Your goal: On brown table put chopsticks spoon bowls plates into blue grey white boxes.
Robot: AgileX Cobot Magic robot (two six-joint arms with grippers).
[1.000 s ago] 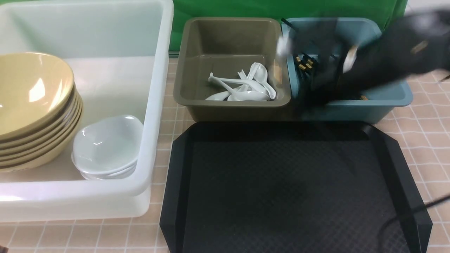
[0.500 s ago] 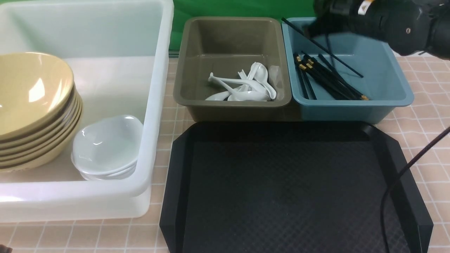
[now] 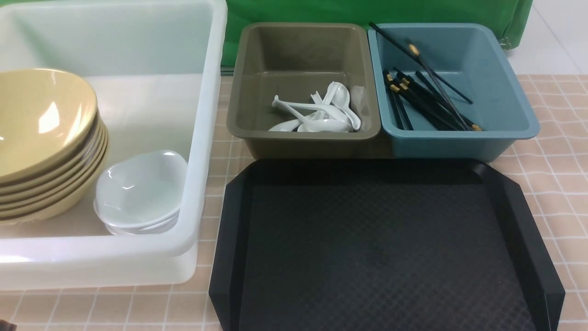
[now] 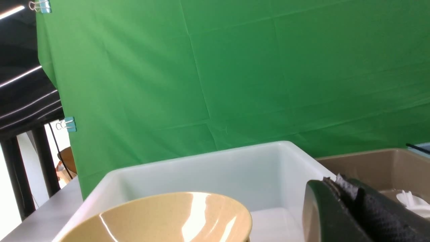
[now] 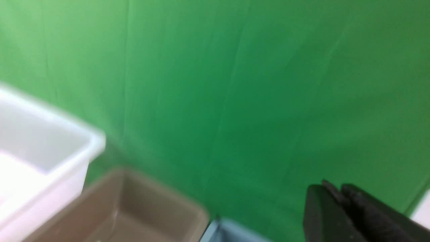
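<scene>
Stacked mustard-yellow glossy bowls [image 3: 43, 138] and small white shallow dishes [image 3: 140, 193] inside translucent white tub [image 3: 202, 138]. White ceramic spoons [image 3: 321, 115] in olive-grey bin [image 3: 303, 138]. Black chopsticks [image 3: 427, 99] in teal-blue bin [image 3: 505, 119]. Black cross-hatched tray [image 3: 381, 248] nearer on pinkish-tan gridded table [image 3: 560, 151]. Left claw [image 4: 349, 195] closed, empty; right claw [image 5: 339, 198] closed, empty.

On my feeds I only get the fingers of each arm. The left gripper [image 4: 339, 188] shows 2 black fingers [image 4: 322, 215] with smooth outer shells and a dimpled, textured pad facing. The right gripper [image 5: 337, 191] looks the same: 2 matte black fingers [image 5: 320, 218], slightly blurred.
</scene>
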